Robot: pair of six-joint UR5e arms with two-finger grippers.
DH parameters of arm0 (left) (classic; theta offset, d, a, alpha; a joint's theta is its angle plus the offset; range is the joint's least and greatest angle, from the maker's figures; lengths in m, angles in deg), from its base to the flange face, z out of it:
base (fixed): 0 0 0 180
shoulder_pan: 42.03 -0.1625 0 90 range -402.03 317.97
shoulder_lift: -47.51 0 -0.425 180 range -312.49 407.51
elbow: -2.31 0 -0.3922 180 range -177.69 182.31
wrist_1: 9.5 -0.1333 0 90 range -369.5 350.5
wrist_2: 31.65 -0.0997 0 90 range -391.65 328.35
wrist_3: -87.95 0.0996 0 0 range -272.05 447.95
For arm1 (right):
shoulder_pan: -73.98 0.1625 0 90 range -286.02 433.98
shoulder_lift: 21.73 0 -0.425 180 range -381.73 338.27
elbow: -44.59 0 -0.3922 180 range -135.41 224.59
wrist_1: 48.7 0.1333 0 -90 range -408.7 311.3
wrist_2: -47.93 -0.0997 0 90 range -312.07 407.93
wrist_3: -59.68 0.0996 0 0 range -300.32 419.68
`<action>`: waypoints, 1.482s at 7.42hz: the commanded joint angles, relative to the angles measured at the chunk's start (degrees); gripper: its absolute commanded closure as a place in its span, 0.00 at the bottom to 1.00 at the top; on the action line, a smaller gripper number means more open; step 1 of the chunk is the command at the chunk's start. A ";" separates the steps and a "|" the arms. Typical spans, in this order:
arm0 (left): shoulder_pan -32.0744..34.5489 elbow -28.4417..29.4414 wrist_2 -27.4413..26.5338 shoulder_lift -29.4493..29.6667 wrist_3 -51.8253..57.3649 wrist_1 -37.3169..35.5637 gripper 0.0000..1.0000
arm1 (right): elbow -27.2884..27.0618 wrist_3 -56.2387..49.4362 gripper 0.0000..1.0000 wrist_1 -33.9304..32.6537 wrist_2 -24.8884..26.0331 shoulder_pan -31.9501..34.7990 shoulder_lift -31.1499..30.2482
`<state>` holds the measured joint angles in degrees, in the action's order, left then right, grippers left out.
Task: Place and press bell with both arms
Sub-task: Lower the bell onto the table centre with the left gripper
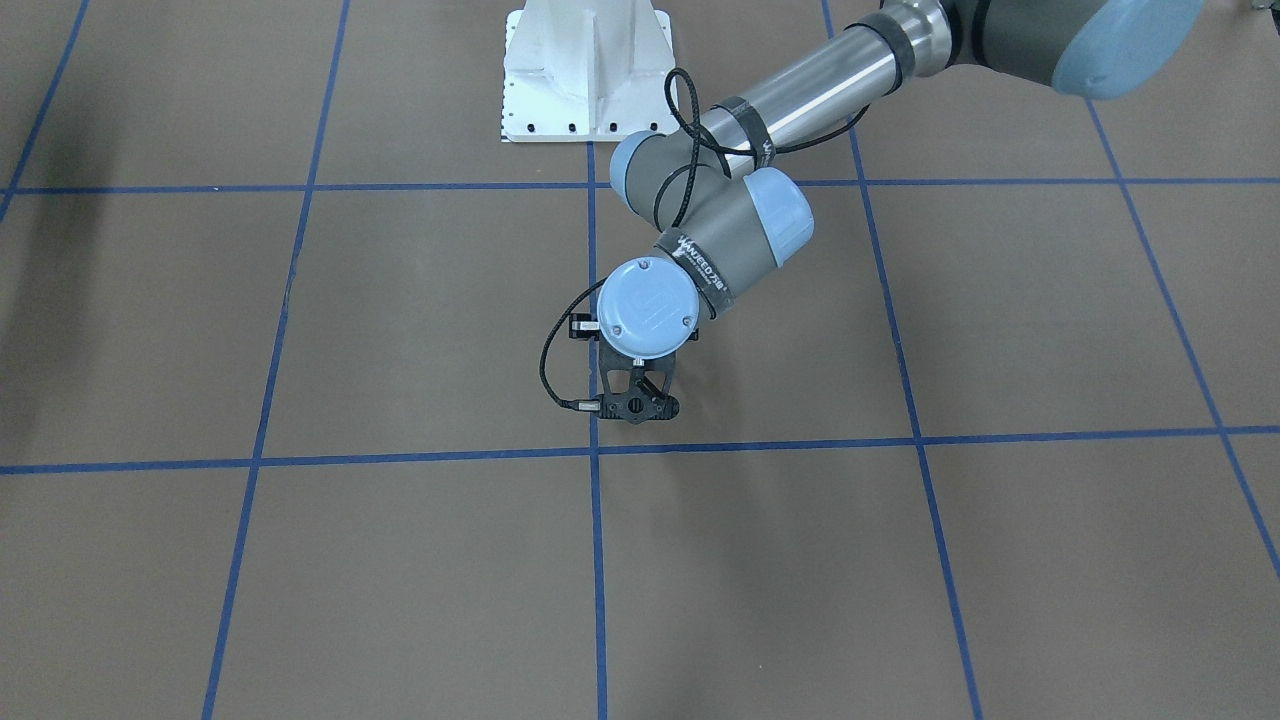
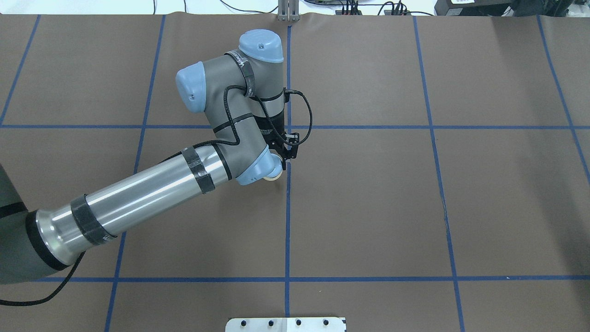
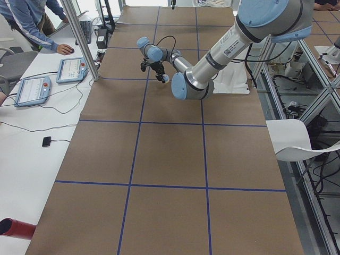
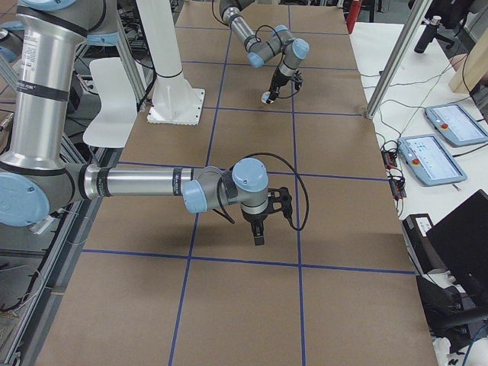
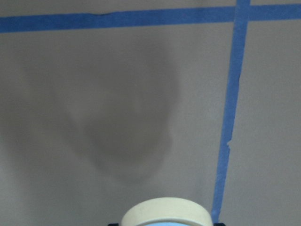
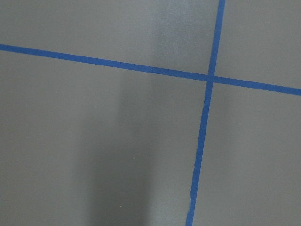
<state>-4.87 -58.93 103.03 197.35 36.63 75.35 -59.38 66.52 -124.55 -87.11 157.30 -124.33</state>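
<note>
**Left gripper point(image 1: 637, 402) clamped on bell point(image 5: 164, 213); right gripper point(image 4: 258, 235) jaws unreadable**

Front-facing: left arm point(image 1: 790, 95) comes in from top right, wrist bent down over the table point(image 1: 300, 330). Its gripper points down beside the centre crossing of the blue tape lines point(image 1: 596, 560), on the robot's side of the cross line. Bell is hidden behind the gripper here. White pedestal point(image 1: 585, 70) at top centre.

Overhead: left arm enters from the left. Gripper hangs just left of the centre tape line. Only a cream sliver of the bell's base shows, under the lowest wrist cap, right beside that line.

Exterior left: left gripper is small and far up the table, bell a pale spot at its tip. Can't tell if it touches the paper.

Exterior right: right arm point(image 4: 137, 183) is near, stretched over the table, gripper pointing down well above the surface. Can't tell whether its jaws are open or closed. Bell sits at the far left gripper's tip, well apart from the right gripper.

Left wrist: bell at bottom centre, cream base ring toward the table, blue dome at the frame edge. A black finger sits tight on each side, so the jaws are closed on it. Tape line just right of the bell.

Right wrist: shows only brown paper and a tape crossing.
</note>
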 commanded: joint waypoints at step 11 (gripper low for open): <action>-1.22 9.65 -2.23 5.02 -7.83 9.45 0.74 | 0.09 -0.07 0.00 0.00 0.03 0.00 0.04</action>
<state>-5.93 -49.62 100.82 202.37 29.79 83.88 -59.30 66.45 -124.55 -87.07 157.30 -124.34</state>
